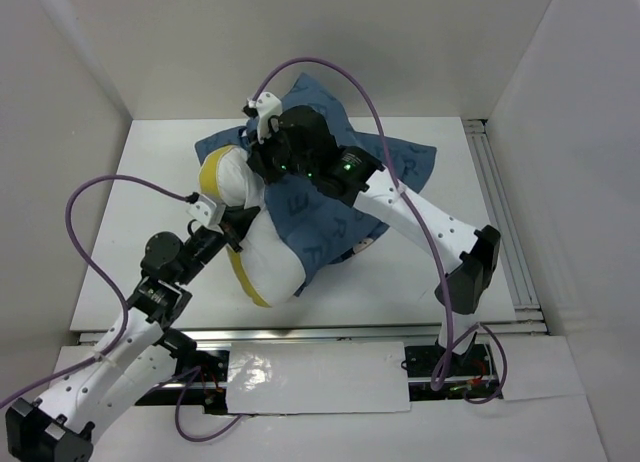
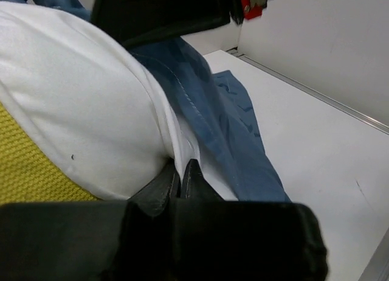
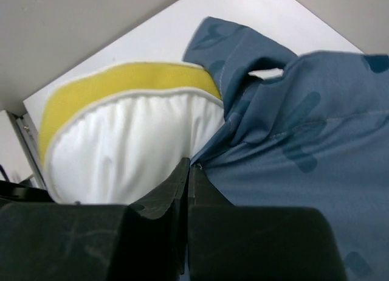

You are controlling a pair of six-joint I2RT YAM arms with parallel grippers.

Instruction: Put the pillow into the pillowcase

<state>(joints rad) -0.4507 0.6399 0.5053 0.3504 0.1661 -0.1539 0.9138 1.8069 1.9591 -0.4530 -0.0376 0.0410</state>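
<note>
The pillow [image 1: 262, 254] juts leftward, half out of the pillowcase [image 1: 330, 217] on the table [image 1: 150, 172]. The right gripper [image 3: 189, 166] pinches the far hem; the left gripper [image 2: 180, 171] is clamped tight at the pillow's white cloth, its catch unclear.

Desk [image 1: 150, 192]: white, matte, rectangular; a faint scuff mark shows in the left wrist view.
Back wall [image 1: 330, 42]: plain white panel rising from the desk's far edge.
Left wall [image 1: 45, 152], right wall [image 1: 585, 152]: white panels closing in the desk on both sides.
Aluminium rail [image 1: 498, 217]: grooved, running along the desk's right edge from far corner to near corner.
Metal strip [image 1: 330, 331]: silver, along the desk's near edge.
White ledge [image 1: 545, 402]: in front of the strip.
Cover sheet [image 1: 320, 374]: white, glossy, lying on the ledge, with a pale glare at its left end.
Light: even, diffuse, from above; shadows soft and short.
</note>
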